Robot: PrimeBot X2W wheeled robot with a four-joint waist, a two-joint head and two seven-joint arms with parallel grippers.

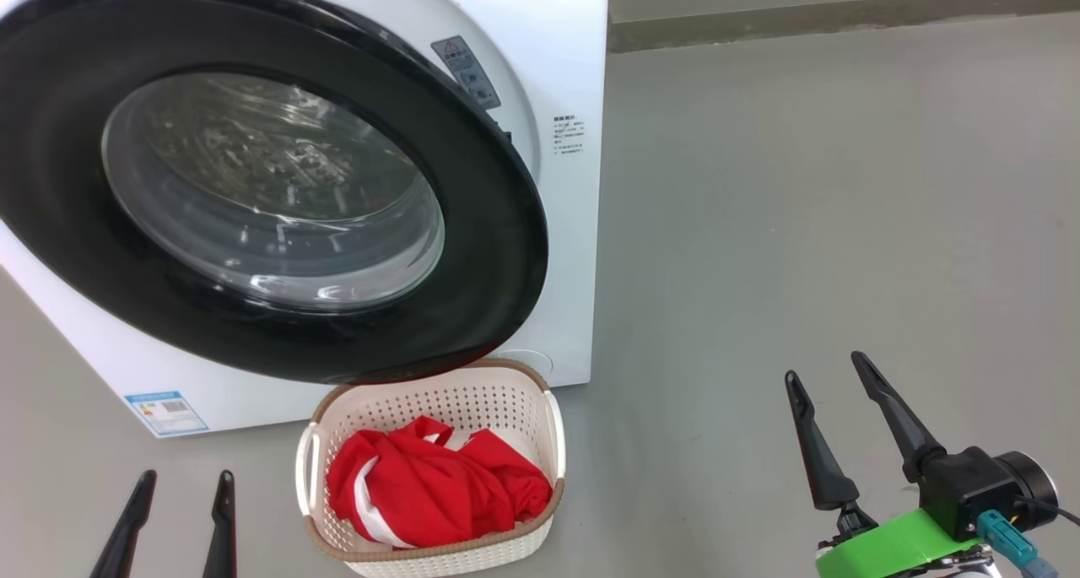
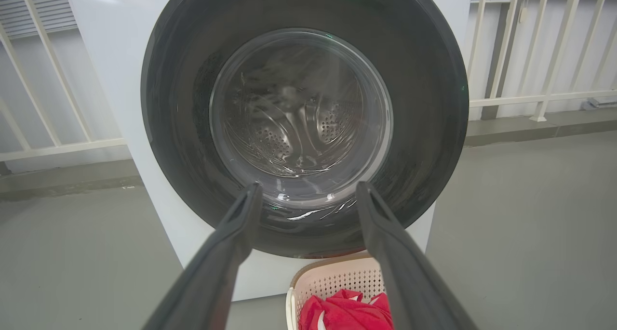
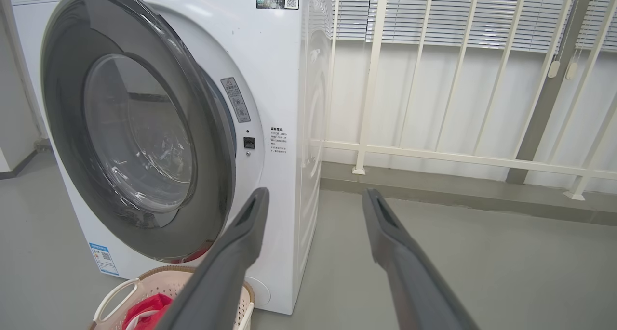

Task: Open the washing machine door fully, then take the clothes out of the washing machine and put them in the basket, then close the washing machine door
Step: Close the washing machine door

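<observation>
The washing machine is white, and its door, with a black rim and a clear bowl window, sits slightly ajar at its right edge. The steel drum shows through the glass. The basket stands on the floor below the door, with the red-and-white clothes in it. My left gripper is open and empty, low and left of the basket, its fingers pointing at the door. My right gripper is open and empty, well right of the basket.
Grey floor stretches to the right of the machine. A white railing with blinds behind it runs along a low kerb at the back. A blue label sits on the machine's lower front.
</observation>
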